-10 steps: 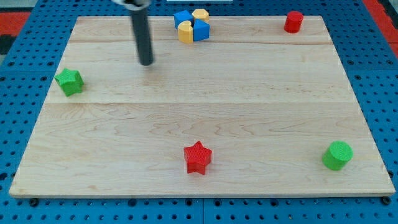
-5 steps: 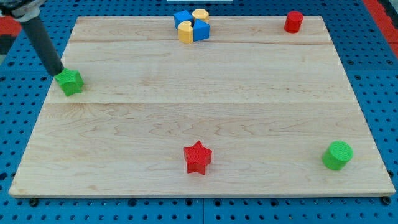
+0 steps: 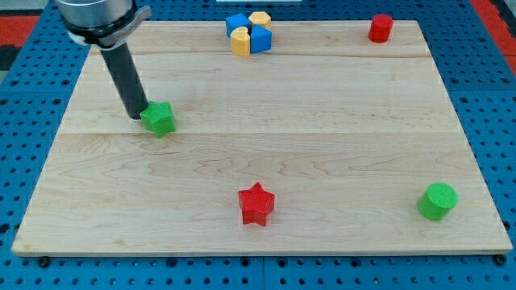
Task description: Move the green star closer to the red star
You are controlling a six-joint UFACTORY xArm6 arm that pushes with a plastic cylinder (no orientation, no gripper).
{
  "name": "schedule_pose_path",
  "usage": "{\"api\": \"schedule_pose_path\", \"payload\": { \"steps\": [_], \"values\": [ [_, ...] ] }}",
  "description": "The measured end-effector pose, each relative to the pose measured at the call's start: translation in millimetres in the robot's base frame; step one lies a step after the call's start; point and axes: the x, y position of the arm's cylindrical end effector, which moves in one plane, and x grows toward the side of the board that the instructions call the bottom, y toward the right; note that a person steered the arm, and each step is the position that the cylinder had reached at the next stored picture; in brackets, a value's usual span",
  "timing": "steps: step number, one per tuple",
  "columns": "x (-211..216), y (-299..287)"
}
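A pale wooden table (image 3: 322, 121) lies on a blue pegboard surface, its grain running from the view's left to the view's right; a strip of red shows beyond the pegboard at both top corners of the view. The arm carries no jaws, only a straight dark rod that comes down from the view's top left; its lower end, my tip (image 3: 138, 116), rests on the table in the left half, touching or just beside the green star (image 3: 159, 119) on that block's left side. The green star sits well in from the table's left edge, nearer the far edge than the near one; the red star (image 3: 256, 204) lies close to the near edge, about midway along it, well apart from the green star and toward the view's bottom right of it. At the middle of the far edge a tight cluster holds two blue blocks (image 3: 237, 22) and two yellow blocks (image 3: 240, 40), all touching; their shapes are hard to tell. A red cylinder (image 3: 380, 28) stands near the far right corner; a green cylinder (image 3: 437, 200) stands near the near right corner.
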Motion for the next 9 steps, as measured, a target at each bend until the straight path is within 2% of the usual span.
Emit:
{"api": "schedule_pose_path", "payload": {
  "steps": [2, 7, 9],
  "values": [
    [0, 55],
    [79, 69],
    [79, 89]
  ]
}}
